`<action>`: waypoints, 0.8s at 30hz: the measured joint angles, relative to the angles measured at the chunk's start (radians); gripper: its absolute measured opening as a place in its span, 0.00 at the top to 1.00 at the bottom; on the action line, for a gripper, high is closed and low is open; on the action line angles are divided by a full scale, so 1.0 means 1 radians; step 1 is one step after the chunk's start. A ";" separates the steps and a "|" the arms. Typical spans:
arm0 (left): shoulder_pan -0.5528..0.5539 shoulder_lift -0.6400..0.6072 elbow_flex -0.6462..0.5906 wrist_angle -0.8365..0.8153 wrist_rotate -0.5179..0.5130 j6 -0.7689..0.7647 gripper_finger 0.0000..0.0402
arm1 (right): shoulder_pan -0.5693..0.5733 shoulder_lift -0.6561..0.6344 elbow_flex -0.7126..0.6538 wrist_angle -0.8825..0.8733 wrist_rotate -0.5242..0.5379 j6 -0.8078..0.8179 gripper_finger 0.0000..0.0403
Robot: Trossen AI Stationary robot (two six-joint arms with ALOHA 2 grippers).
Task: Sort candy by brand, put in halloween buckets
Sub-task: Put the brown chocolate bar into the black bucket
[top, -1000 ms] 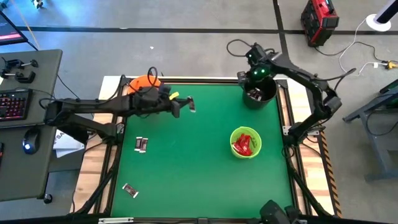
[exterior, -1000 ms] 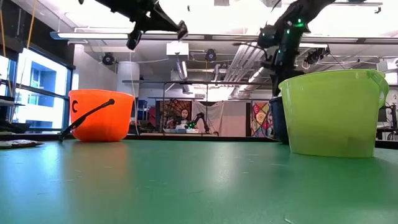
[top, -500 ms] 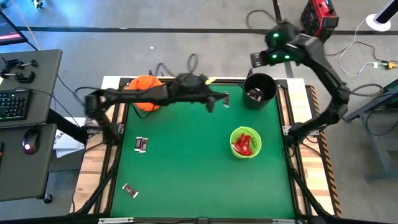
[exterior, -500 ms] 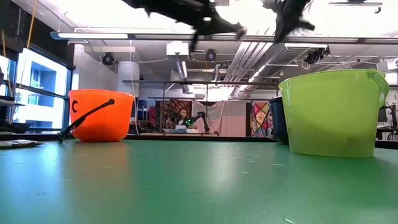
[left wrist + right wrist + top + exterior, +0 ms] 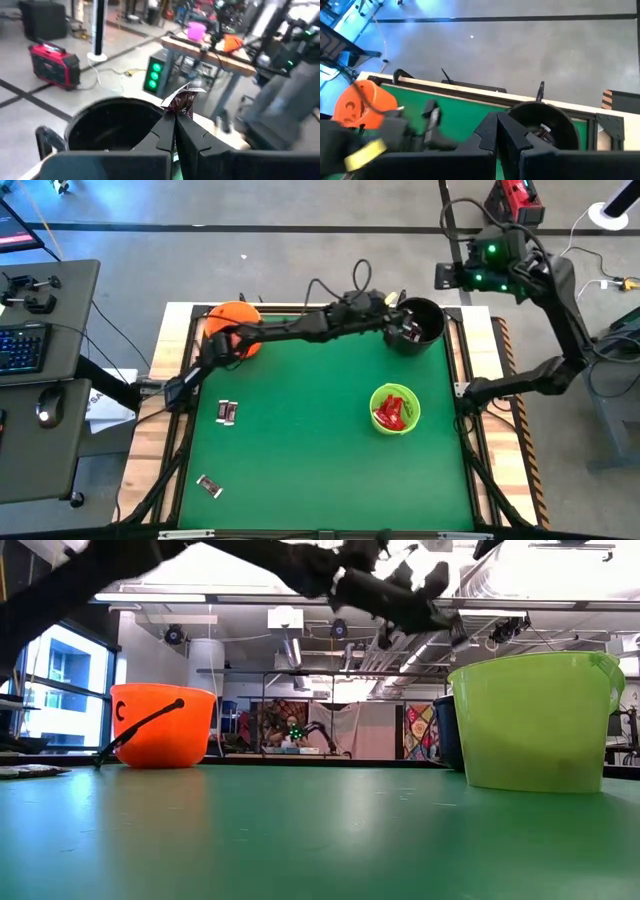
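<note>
1. The left gripper (image 5: 173,131) is pinched tight on one dark brown candy (image 5: 182,101). The wrapper sticks up out of the fingertips.
2. The left arm reaches all the way across the green table (image 5: 300,440) to the far right corner. Its gripper (image 5: 393,323) is right at the near rim of the black bucket (image 5: 425,315).
3. This is the thing that matters most: the black bucket's open mouth (image 5: 115,122) lies just ahead of the held candy and below it. I think the gripper needs to go a little more forward, so the candy is over the hole, and then let go. If it lets go too soon, the candy could hit the rim and fall on the table.
4. The right gripper (image 5: 496,131) is closed and holds nothing. It is up high, out past the table's far edge, so the left one is much nearer the bucket.
5. The lime green bucket (image 5: 395,409) has red candy (image 5: 392,411) in it. The orange bucket (image 5: 232,328) sits at the far left corner.
6. Three more candies still wait on the table, two dark ones (image 5: 228,412) and one silvery one (image 5: 209,485) nearer the front edge
</note>
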 joint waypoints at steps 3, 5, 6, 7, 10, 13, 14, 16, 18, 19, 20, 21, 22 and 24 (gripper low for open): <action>0.012 0.091 0.075 0.054 -0.013 -0.001 1.00 | 0.019 0.000 -0.001 -0.012 0.004 0.019 1.00; 0.020 0.140 0.110 0.073 -0.015 -0.006 1.00 | 0.032 0.000 -0.001 -0.010 0.004 0.020 1.00; 0.024 0.155 0.121 0.070 -0.016 -0.006 1.00 | 0.039 0.000 -0.001 -0.010 0.004 0.020 1.00; 0.025 0.169 0.128 0.061 -0.020 -0.006 1.00 | 0.046 0.000 -0.001 -0.010 0.004 0.020 1.00; 0.031 0.190 0.133 0.058 -0.027 -0.006 0.97 | 0.067 0.000 -0.001 -0.013 0.007 0.020 1.00; 0.030 0.189 0.133 0.046 -0.026 0.001 0.89 | 0.084 0.000 -0.001 -0.021 0.007 0.020 1.00; 0.029 0.186 0.133 0.045 -0.026 0.015 0.86 | 0.088 0.000 -0.001 -0.022 0.009 0.017 1.00; 0.028 0.171 0.133 0.038 -0.026 0.068 0.78 | 0.093 0.000 -0.001 -0.022 0.018 0.008 1.00; 0.027 0.141 0.133 0.014 -0.026 0.118 0.70 | 0.093 0.000 -0.002 -0.022 0.030 0.002 1.00; 0.027 0.120 0.133 -0.017 -0.026 0.136 0.66 | 0.093 0.000 -0.001 -0.022 0.037 -0.003 1.00; 0.027 0.091 0.133 -0.068 -0.025 0.151 0.63 | 0.093 0.000 -0.002 -0.022 0.038 -0.011 1.00; 0.028 0.058 0.133 -0.137 -0.024 0.160 0.60 | 0.093 0.000 -0.002 -0.023 0.038 -0.017 1.00; 0.030 0.023 0.134 -0.222 -0.021 0.166 0.57 | 0.093 0.000 -0.002 -0.024 0.038 -0.023 1.00; 0.037 -0.046 0.135 -0.413 0.001 0.181 0.53 | 0.093 0.000 -0.002 -0.028 0.039 -0.040 1.00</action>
